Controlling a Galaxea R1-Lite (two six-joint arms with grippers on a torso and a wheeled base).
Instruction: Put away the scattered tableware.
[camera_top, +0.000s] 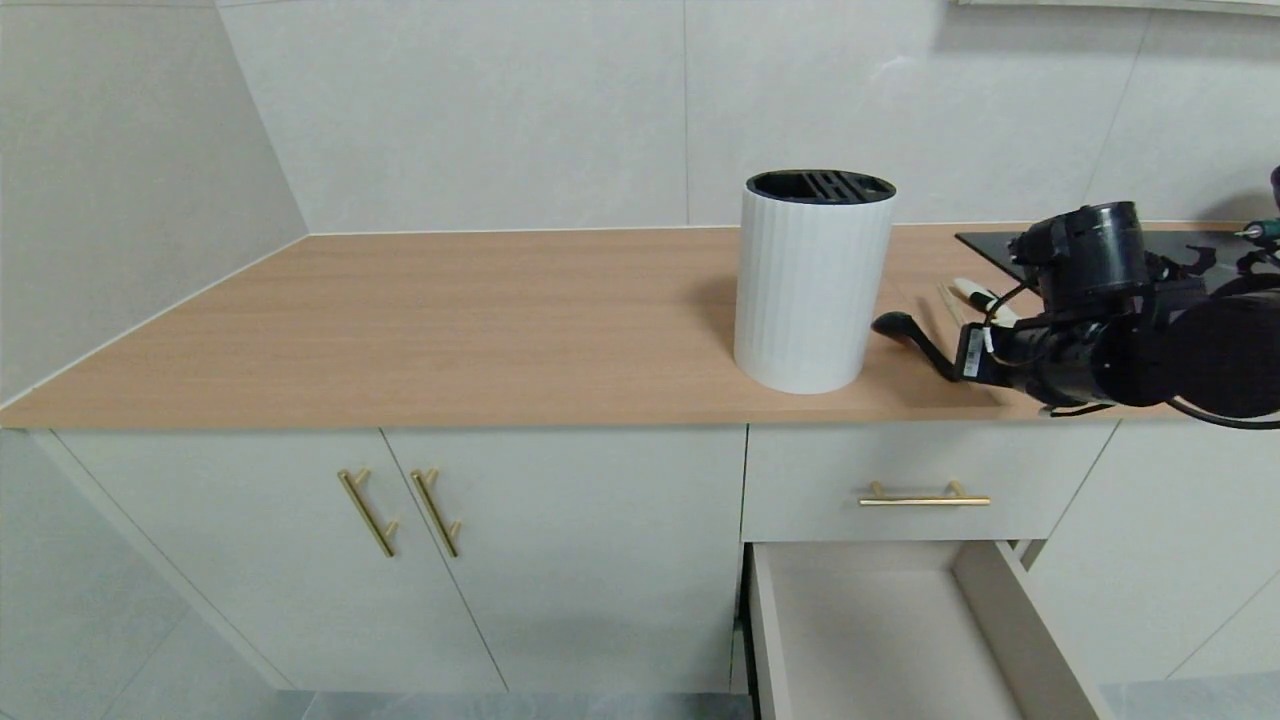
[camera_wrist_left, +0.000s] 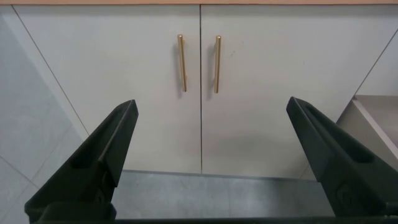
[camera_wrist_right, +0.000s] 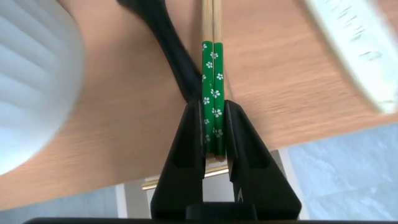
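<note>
A: The right gripper (camera_wrist_right: 214, 115)?
B: Clenched on two green-ended, white-flowered wooden chopsticks (camera_wrist_right: 211, 68) at the front edge of the wooden countertop (camera_top: 450, 320), near the white ribbed cylindrical holder (camera_top: 812, 285); the left gripper (camera_wrist_left: 211, 106) gapes wide, empty.

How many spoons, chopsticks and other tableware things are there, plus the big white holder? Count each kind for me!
White ribbed holder: 1
Black spoon: 1
Green-ended chopsticks: 2, pinched in the right gripper
White utensil: 1
Total: 5
</note>
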